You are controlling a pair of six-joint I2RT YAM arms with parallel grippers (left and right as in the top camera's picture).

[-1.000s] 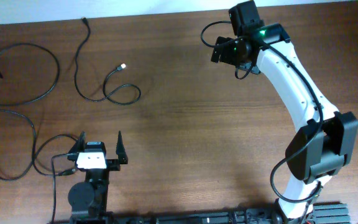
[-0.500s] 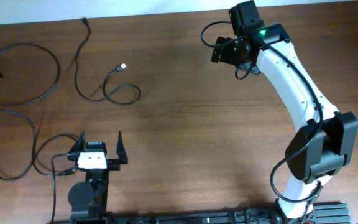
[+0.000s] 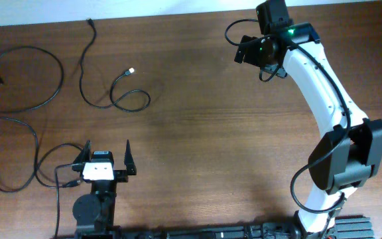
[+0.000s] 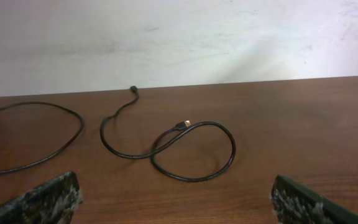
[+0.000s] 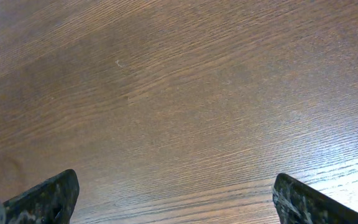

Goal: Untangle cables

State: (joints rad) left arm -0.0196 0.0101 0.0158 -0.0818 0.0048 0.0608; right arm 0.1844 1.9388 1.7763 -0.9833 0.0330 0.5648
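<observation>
The cables (image 3: 81,78) lie spread in thin black loops over the far-left part of the desk (image 3: 197,133). One has a silver-white tip (image 3: 131,70) and at its other end a plug close to the far edge. The grained brown wood across the middle and right is open. The left pincer (image 3: 107,153) sits near the front edge, jaws wide apart and holding nothing. The right pincer (image 5: 176,200) is also spread, above bare wood near the far edge.

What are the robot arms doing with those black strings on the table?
They are meant to untangle the cables, but nothing is being held right now. The cables lie spread out on the left side of the table. The left gripper sits open near them, and the right gripper hovers open over bare wood far away.
</observation>
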